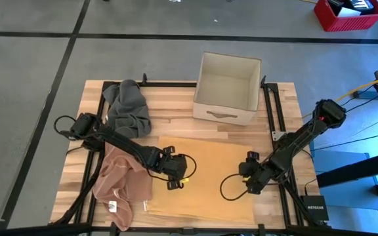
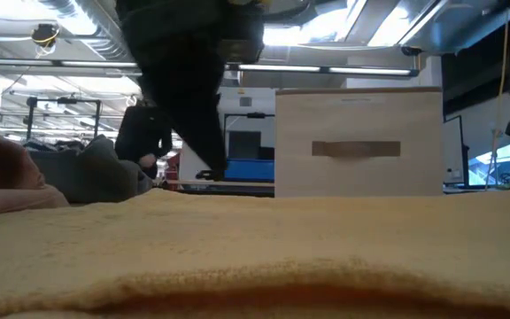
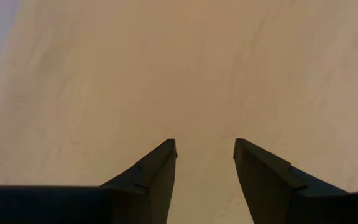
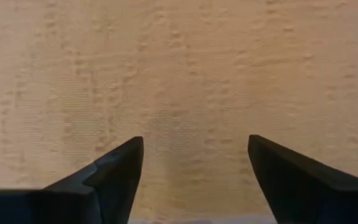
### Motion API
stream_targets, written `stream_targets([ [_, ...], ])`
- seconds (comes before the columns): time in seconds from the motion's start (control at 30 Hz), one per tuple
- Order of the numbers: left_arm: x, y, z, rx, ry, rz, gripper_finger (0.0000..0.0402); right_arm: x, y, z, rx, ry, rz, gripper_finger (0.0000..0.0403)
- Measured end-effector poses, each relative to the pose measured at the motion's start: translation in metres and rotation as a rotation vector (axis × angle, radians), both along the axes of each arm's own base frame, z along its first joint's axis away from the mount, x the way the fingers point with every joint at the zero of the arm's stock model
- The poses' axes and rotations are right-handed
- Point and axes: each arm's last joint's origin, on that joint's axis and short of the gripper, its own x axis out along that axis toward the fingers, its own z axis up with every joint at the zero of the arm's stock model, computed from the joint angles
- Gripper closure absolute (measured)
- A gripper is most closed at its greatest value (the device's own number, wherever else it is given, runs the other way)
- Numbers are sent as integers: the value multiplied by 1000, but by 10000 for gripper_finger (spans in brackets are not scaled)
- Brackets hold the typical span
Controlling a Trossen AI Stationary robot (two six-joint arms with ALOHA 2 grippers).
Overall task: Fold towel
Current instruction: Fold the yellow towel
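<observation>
Towel [image 1: 205, 177] beside empty box [image 1: 227, 88]

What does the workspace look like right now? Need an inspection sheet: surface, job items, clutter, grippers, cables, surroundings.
Surface: wooden table, black frame rails along its edges.
Job's things: yellow towel lying flat at the front centre.
Clutter: grey cloth bunched at the back left; pink cloth crumpled at the front left, beside the towel; white open box at the back centre.
Grippers: left gripper open just above the towel's left part; right gripper open above its right part; neither holds anything.
Cables: black loops hang from both wrists over the towel; small black box off the front right corner.
Surroundings: grey floor, red crate far right; person behind the table.
</observation>
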Motion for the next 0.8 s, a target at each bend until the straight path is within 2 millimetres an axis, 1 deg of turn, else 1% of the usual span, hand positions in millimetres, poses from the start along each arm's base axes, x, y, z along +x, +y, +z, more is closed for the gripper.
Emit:
stream_targets([
  [0.07,2,1,1,-25,-11,3,229,1,1,-2,-5,-2,-1,114],
  [0.17,4,5,1,-24,-20,0,198,2,2,-5,-13,2,3,115],
  [0.27,8,10,2,13,-32,-63,167,3,3,-6,-6,14,14,116],
  [0.37,7,12,2,65,-12,-144,151,3,3,-6,-5,13,15,116],
  [0.47,2,9,-2,111,50,-223,147,3,3,-6,-8,9,12,116],
  [0.57,-8,6,-11,122,129,-259,149,3,3,-6,-17,0,7,116],
  [0.8,-24,6,-29,39,223,-204,159,3,2,-6,-21,-5,3,116],
])
